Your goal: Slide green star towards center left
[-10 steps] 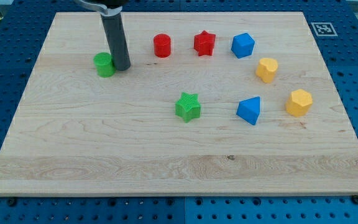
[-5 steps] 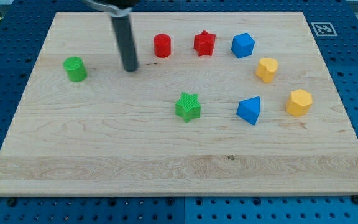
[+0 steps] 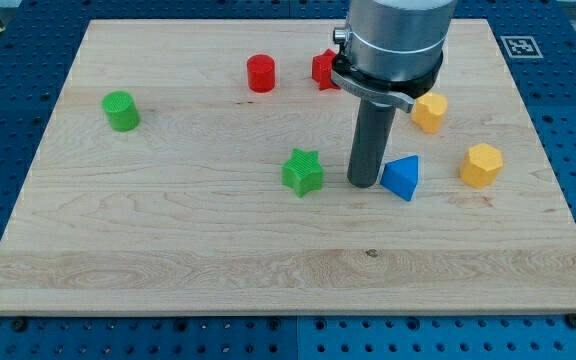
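- Sitting near the middle of the worktop (image 3: 88,250), slightly below centre of the frame: green star (image 3: 302,171), flat on the wood, points outward.
- Planted just to the star's right, a small gap between them, not touching: my tip (image 3: 364,184), the lower end of the dark upright rod.
- Pressed close on the tip's other side, at or almost at contact: blue wedge-shaped block (image 3: 401,177), right of centre.
- No claw on this arm, so no open or closed state to tell; only the rod under a wide grey collar coming down from the frame's top.
- Further right, well apart from the star: yellow block (image 3: 481,164), faceted, at mid height.
- Above that, just right of the collar: second yellow block (image 3: 429,111).
- Half hidden behind the collar in the upper middle: red star (image 3: 321,69), only its left part showing.
- Left of it, upper middle: red cylinder (image 3: 261,73), upright.
- Far off in the upper left: green cylinder (image 3: 121,110), alone.
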Available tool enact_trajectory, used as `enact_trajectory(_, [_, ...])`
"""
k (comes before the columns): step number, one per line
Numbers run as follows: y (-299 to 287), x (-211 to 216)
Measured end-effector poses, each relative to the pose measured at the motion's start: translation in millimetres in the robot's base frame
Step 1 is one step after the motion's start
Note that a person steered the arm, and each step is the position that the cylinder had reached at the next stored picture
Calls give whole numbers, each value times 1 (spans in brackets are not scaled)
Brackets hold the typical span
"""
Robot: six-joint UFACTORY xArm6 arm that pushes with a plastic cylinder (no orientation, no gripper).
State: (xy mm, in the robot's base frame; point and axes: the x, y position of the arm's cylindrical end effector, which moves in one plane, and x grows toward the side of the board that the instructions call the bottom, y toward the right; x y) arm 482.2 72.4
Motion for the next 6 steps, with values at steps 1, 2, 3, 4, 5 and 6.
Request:
enact_trajectory(1, [-32,0])
enact_trajectory(2, [-71,0])
enact_trajectory(3, [-101,0])
enact_trajectory(4, [-118,0])
enact_trajectory(5, [-124,5])
enact_trajectory(6, [-132,13])
